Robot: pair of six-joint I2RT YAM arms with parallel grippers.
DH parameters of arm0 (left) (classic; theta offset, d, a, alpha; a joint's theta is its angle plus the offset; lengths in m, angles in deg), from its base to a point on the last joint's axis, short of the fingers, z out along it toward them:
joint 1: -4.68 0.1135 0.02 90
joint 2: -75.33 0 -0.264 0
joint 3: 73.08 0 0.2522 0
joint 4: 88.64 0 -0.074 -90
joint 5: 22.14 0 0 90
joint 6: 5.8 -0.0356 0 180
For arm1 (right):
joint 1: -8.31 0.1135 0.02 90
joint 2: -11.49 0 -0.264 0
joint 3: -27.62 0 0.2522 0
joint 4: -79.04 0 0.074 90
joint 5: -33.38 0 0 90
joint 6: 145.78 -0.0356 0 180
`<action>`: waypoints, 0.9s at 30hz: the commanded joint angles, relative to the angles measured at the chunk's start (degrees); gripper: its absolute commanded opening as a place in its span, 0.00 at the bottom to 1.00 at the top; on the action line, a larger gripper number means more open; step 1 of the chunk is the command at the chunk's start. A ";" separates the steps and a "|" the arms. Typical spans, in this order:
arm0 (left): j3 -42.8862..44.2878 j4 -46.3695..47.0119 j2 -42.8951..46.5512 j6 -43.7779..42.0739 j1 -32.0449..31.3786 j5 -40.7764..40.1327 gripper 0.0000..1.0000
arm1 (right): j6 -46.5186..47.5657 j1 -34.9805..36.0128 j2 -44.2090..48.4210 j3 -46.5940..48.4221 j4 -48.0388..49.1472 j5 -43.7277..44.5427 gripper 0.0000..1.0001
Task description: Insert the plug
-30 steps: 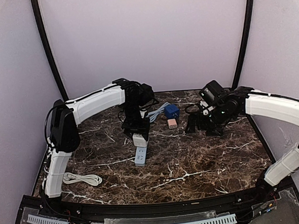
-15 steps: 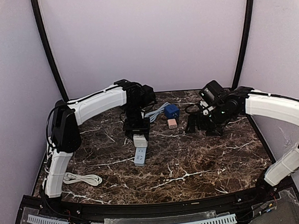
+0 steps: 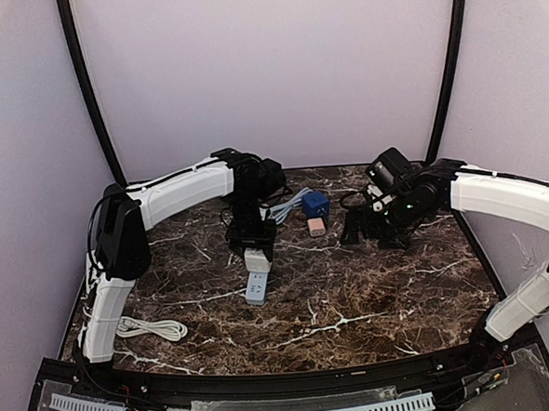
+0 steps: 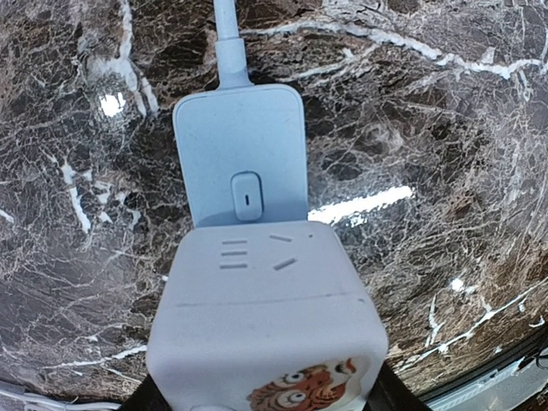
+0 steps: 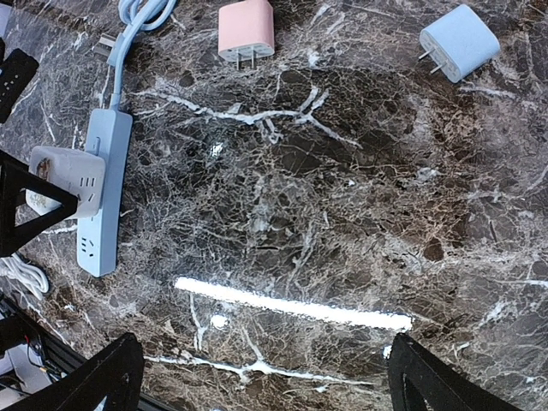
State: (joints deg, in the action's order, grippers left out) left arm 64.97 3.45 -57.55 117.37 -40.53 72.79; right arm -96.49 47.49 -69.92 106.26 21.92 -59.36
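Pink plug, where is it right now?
Top view: the pink plug lies far-centre on the table, just nearer than the blue adapter, right of the power strip.

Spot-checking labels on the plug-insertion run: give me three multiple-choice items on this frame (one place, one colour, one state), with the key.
1. The white cube adapter is:
A) over the power strip, held in the jaws of the left gripper
B) in the right arm's grip
C) lying loose on its side

2. The loose plug beside the blue cube is:
A) green
B) pink
C) yellow

3. The jaws of the right gripper are:
A) shut on the loose plug
B) shut on the adapter
C) open and empty

Key:
1A: the left wrist view shows it gripped above the strip.
2B: its colour is plain from above.
3C: its fingertips stand wide apart with nothing between them.
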 commanded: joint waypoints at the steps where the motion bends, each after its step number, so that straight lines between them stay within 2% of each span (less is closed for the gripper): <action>1: -3.14 1.82 -2.85 -3.78 0.34 -0.08 0.01 | 1.04 -0.42 1.28 -0.62 -0.43 1.16 0.98; 21: -1.75 -0.50 -10.21 -3.37 0.74 1.94 0.01 | 1.96 -0.43 -0.51 -0.57 -0.93 1.44 0.98; 27: 1.56 -2.40 -13.18 -2.80 0.74 0.78 0.01 | 2.21 -0.42 -2.00 0.51 -0.94 1.51 0.99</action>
State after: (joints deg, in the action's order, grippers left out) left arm 68.71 0.33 -60.92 116.30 -39.83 75.52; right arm -95.03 47.47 -70.51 105.87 21.46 -58.34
